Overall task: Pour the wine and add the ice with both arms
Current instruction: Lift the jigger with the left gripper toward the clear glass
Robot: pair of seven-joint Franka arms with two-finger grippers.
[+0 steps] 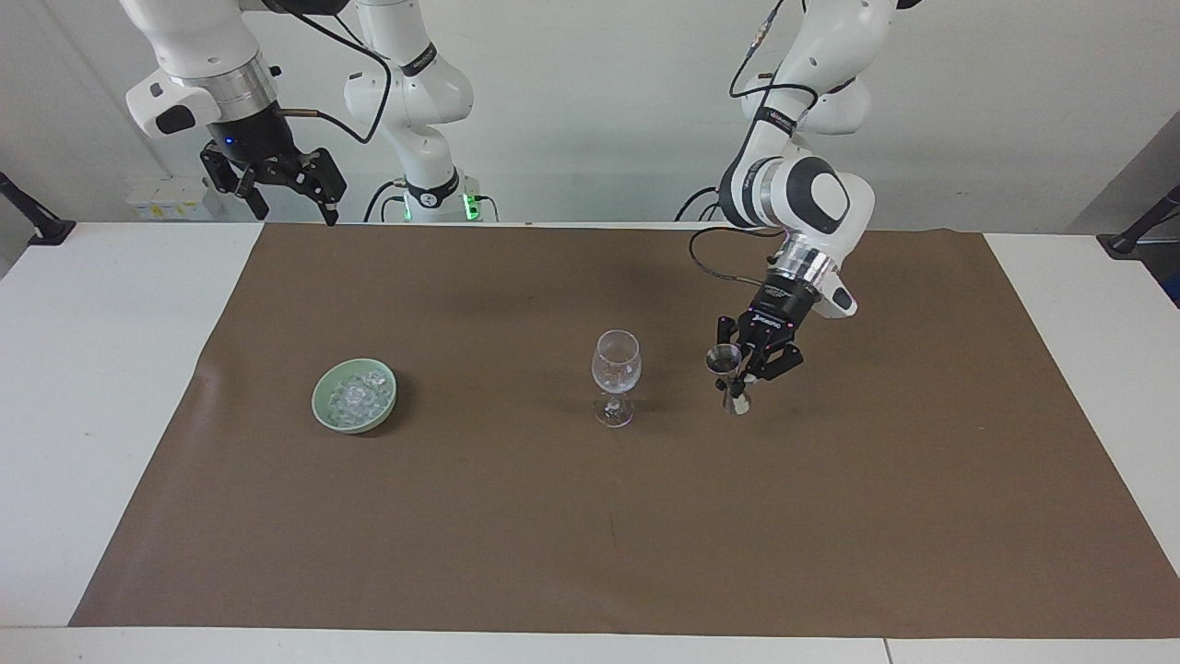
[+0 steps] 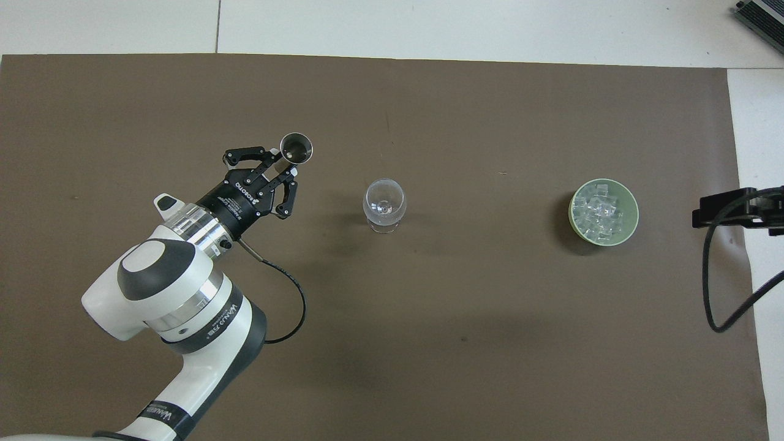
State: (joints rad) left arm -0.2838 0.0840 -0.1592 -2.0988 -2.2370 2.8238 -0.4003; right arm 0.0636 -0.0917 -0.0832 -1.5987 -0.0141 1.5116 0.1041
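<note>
1. Left tool [image 1: 745,367] grips the metal jigger [image 1: 727,376], carried upright, beside the wine glass [image 1: 616,376] toward the left arm's end; I judge pouring not begun.
2. Wine glass looks empty.
3. Ice [image 1: 356,395] sits unmoved in the green bowl [image 1: 328,415], toward the right arm's end.
4. Right tool [image 1: 277,184] waits, spread wide, raised above the right arm's end of the tabletop.

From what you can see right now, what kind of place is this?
Probably a robotics lab set up as a bar: two white jointed robot arms at a white table covered with brown paper, plain wall, and a clear stemmed wine glass.
</note>
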